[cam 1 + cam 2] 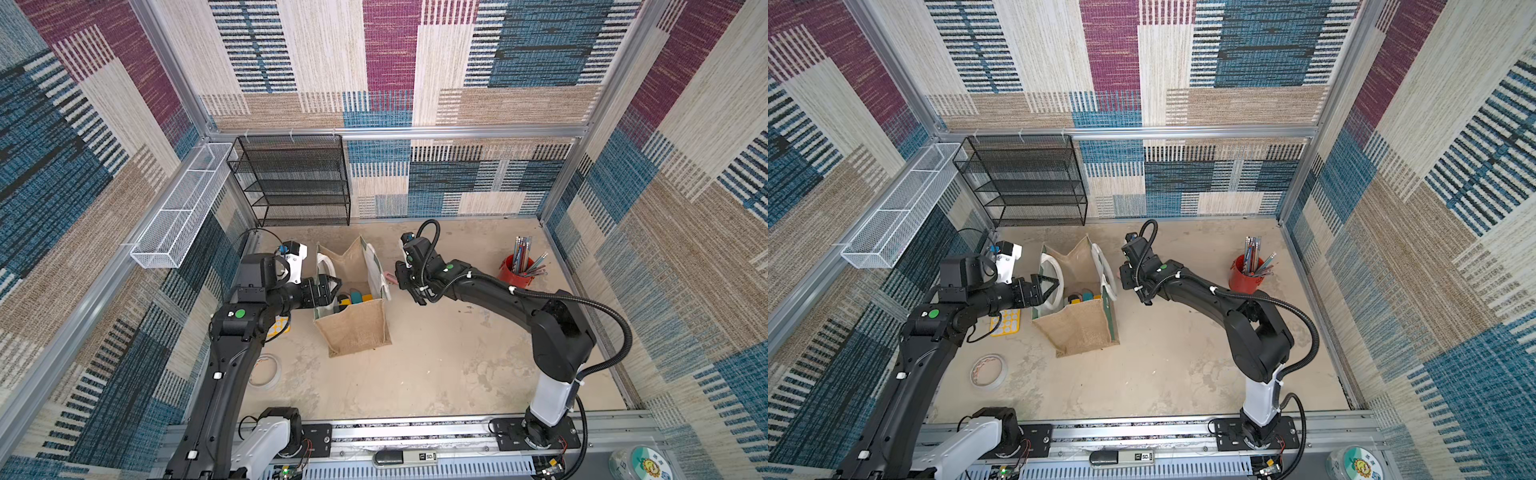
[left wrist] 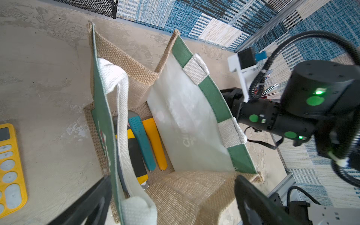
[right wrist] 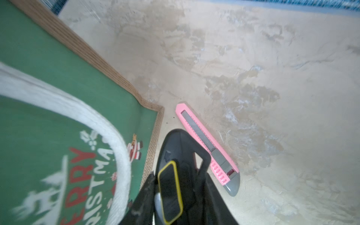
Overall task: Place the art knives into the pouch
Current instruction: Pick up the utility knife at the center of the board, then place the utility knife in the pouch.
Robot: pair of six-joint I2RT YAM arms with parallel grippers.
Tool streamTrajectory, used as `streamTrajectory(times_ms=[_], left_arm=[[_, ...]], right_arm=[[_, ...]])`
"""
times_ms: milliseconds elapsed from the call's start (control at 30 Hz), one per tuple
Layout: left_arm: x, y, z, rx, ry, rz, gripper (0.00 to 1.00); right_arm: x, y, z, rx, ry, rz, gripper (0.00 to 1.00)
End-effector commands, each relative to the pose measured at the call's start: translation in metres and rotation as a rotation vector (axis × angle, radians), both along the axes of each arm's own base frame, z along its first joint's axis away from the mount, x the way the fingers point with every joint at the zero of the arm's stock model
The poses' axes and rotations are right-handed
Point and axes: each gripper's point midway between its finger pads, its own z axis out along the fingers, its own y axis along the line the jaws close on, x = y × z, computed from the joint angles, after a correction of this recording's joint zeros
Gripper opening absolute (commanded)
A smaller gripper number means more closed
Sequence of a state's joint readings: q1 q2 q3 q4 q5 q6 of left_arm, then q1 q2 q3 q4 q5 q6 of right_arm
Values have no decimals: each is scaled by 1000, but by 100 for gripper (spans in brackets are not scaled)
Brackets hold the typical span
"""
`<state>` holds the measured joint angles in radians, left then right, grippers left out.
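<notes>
Black-and-yellow art knife sits clamped in the right end effector, low outside the green face of the pouch. A pink art knife lies on the tabletop just beside it. The left end effector hangs at the pouch's rim, jaws wide apart. The pickup looks done, so the next move calls for a lift over the rim and a release among the 3 knives inside.

Patchwork carpet walls — mottled beige floor — black mesh shelf.

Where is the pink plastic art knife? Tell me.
In the right wrist view, the pink plastic art knife lies on the table just outside the tan jute pouch's green printed face, on the right arm's side.
</notes>
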<state>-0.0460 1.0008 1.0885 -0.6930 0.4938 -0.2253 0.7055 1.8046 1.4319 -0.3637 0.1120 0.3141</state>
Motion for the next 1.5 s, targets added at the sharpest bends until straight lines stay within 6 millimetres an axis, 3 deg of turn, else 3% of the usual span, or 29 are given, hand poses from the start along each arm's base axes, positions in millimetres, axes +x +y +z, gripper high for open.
streamTrajectory(times_ms=[0,200,400,600,733,933,1100,1267,1367,1400,1467], left_arm=[[3,4,-3,32,-10,3,99],[5,11,-4,78,-17,24,99],[6,12,-8,85,-15,31,99],[7,13,-10,90,-19,37,99],[10,11,-9,66,-30,39,99],[11,9,-8,52,-37,33,99],[12,9,-11,49,-38,37,99],[12,10,-11,57,-42,37,99],[13,10,-11,57,-43,36,99],[13,9,-12,56,-42,36,99],[14,9,-13,52,-39,33,99]], right_arm=[[2,6,43,84,-64,8,22],[-4,25,99,182,-134,90,22],[-13,53,128,213,-161,168,21],[-39,97,151,254,-178,291,22],[-59,134,150,326,-140,430,22],[-62,162,137,353,-73,501,22],[-56,173,117,344,-19,503,35],[-55,174,117,339,-19,501,52],[-53,173,124,334,-43,495,45],[-51,172,126,330,-51,490,49],[-49,172,128,321,-55,484,70]])
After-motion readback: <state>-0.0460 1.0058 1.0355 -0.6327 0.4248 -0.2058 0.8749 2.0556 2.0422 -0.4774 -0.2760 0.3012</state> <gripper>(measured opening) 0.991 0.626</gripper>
